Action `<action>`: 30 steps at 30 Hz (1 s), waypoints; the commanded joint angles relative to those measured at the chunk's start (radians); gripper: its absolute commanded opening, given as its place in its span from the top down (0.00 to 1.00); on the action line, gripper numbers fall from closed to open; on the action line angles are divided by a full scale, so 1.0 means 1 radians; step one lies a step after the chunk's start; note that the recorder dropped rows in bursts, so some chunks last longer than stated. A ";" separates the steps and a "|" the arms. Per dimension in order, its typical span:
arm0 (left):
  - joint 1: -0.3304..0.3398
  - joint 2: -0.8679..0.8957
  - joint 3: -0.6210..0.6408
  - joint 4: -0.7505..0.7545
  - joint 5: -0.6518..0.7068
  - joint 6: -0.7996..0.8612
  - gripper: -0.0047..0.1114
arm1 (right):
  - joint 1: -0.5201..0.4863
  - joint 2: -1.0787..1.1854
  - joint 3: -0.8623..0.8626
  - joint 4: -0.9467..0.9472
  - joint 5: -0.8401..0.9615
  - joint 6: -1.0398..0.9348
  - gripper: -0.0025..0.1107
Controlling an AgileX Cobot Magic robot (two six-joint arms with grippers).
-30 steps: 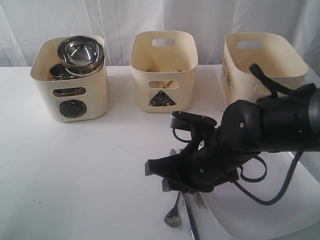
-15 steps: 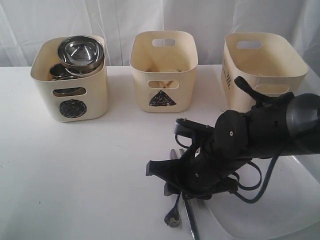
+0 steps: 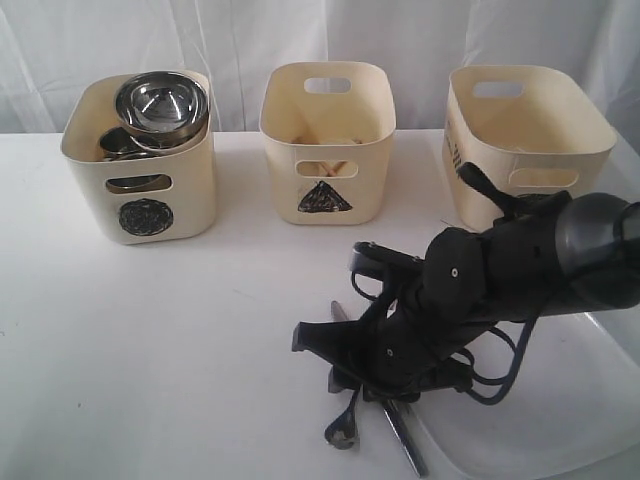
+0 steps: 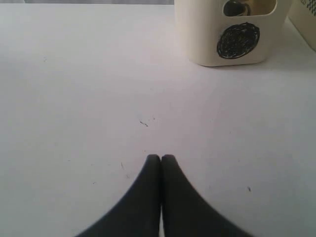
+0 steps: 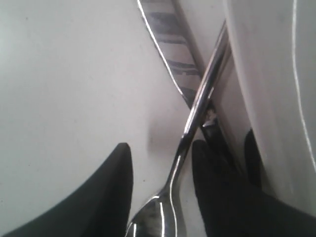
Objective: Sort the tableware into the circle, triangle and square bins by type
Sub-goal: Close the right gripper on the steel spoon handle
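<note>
Since the cutlery sits in a crossed heap at the near right, tight against the edge of the white square plate (image 3: 580, 400), the right arm (image 3: 520, 265) is down low over it. Its jaws are spread, one finger on either side of a steel handle (image 5: 197, 106) that lies across the knife (image 5: 170, 44). Nothing's pinched yet as far as I can see. That handle is the spoon, since the head is rounded. Going for the top piece makes sense to me: the knife lies flat on the bench and would be a pain to get under. The left arm's jaws are closed on nothing, parked over bare bench on the left, out of the way.

The circle bin (image 3: 140, 160) at the far left has a steel bowl (image 3: 160, 100) perched on other steel stuff. The triangle bin (image 3: 328, 140) in the middle shows wood through its handle slot, probably the chopsticks (image 3: 330, 166). The square bin (image 3: 525, 130) is far right, and I can't see inside it. The bench (image 3: 150, 350) is plain matte white with a few tiny specks, and a white curtain (image 3: 250, 40) hangs behind.
</note>
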 commanded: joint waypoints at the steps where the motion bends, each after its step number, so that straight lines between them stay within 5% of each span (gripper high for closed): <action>1: 0.003 -0.004 0.005 -0.006 -0.004 -0.004 0.96 | 0.004 0.018 0.003 -0.024 -0.009 -0.002 0.65; 18: 0.003 -0.004 0.005 -0.006 -0.004 -0.004 0.96 | 0.004 0.018 0.003 -0.079 -0.028 -0.038 0.96; 30: 0.003 -0.004 0.005 -0.006 -0.004 -0.004 0.96 | 0.008 0.018 0.003 -0.073 0.003 -0.095 0.98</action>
